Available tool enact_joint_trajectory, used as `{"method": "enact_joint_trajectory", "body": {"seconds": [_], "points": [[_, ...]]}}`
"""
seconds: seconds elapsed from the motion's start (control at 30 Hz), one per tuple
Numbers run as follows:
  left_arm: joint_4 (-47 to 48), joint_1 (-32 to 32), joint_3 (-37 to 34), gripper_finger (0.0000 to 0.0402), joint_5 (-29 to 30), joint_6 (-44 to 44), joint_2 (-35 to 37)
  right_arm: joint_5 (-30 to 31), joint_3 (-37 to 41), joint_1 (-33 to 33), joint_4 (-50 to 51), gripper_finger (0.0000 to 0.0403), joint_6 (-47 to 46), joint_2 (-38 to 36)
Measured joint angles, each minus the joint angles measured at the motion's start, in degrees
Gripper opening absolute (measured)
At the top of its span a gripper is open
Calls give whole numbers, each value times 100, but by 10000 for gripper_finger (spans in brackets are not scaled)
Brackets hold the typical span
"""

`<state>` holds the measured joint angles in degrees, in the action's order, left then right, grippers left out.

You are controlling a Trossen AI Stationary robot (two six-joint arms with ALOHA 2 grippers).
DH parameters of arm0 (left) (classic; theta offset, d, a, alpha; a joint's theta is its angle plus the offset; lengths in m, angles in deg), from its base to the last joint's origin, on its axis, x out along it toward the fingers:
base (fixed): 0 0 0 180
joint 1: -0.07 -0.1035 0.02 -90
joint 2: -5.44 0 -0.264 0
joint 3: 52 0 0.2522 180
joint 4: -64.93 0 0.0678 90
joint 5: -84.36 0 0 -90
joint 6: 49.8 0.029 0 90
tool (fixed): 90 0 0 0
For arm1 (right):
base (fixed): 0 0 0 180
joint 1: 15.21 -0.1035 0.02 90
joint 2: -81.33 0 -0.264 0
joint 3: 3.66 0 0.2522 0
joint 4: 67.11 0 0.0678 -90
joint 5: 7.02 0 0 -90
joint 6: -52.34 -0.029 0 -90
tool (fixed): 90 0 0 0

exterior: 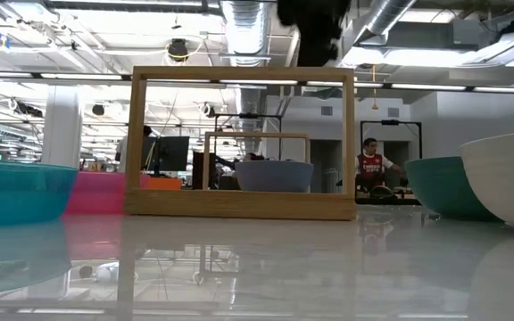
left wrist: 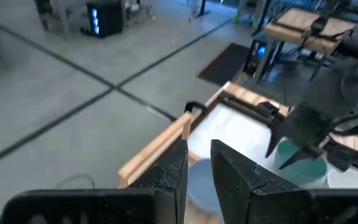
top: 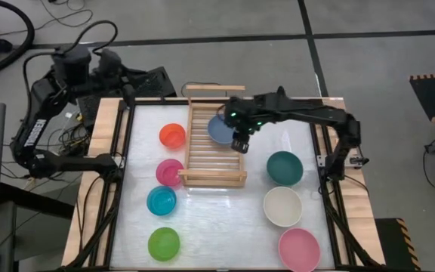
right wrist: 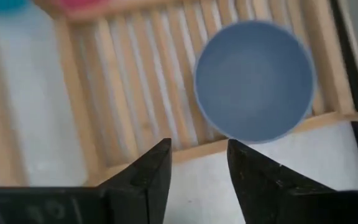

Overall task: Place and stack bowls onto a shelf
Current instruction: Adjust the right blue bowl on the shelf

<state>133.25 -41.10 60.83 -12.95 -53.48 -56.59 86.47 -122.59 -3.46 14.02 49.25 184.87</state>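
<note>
right gripper [top: 239,143]: hovering over shelf [top: 211,177], jaws open, empty | grey-blue bowl [top: 220,130]: sitting on shelf | left jaws: slightly open

I am working in a large open-plan lab or office hall: exposed silver ventilation ducts [exterior: 250,27] and strip lights run overhead, dark computer monitors [exterior: 169,153] stand on desks, and a seated person [exterior: 369,167] shows beyond the table.
</note>
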Motion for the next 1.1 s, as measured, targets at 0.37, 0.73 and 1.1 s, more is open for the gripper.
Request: {"method": "enact_joint_trajectory", "body": {"seconds": [0.37,0.73,1.1], "points": [[366,0,-109,57,23,-211,-101,414,7,1109,-65,176,-991,867],[368,0,-109,57,22,-153,-98,90,306,1440,-246,176,-1304,883],[145,0,-109,77,57,-239,-99,116,601,1334,-677,177,-2665,880]]}}
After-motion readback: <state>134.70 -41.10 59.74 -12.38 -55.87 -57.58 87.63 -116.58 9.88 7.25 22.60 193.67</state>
